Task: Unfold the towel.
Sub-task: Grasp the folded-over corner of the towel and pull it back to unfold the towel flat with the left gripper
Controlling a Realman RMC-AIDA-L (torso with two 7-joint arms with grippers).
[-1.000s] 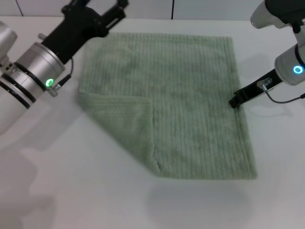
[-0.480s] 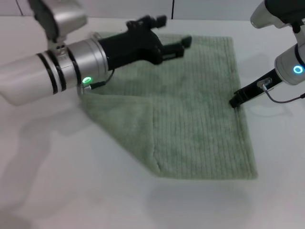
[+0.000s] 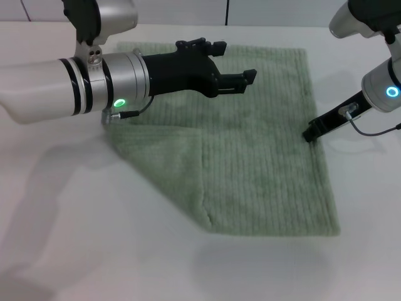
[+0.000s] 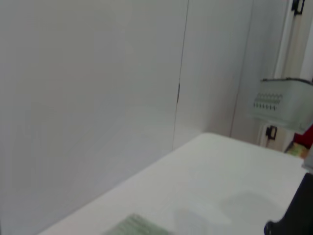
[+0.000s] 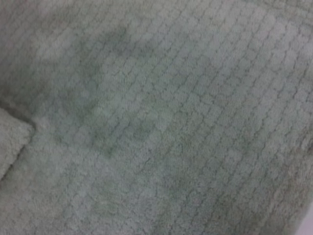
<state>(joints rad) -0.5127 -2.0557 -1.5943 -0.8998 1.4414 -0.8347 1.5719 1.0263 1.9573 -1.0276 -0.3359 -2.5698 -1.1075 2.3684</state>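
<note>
The left gripper (image 3: 241,76) is hovering over the far middle of the towel (image 3: 263,157), its fingers fully open and holding nothing. The sage-green towel is lying mostly flat on the white table (image 3: 94,251), but its near-left corner (image 3: 160,160) is sitting doubled over in a triangle, so one flap is waiting to be opened. The right gripper (image 3: 310,133) is touching the towel's right edge; whether it is pinching cannot be told.
</note>
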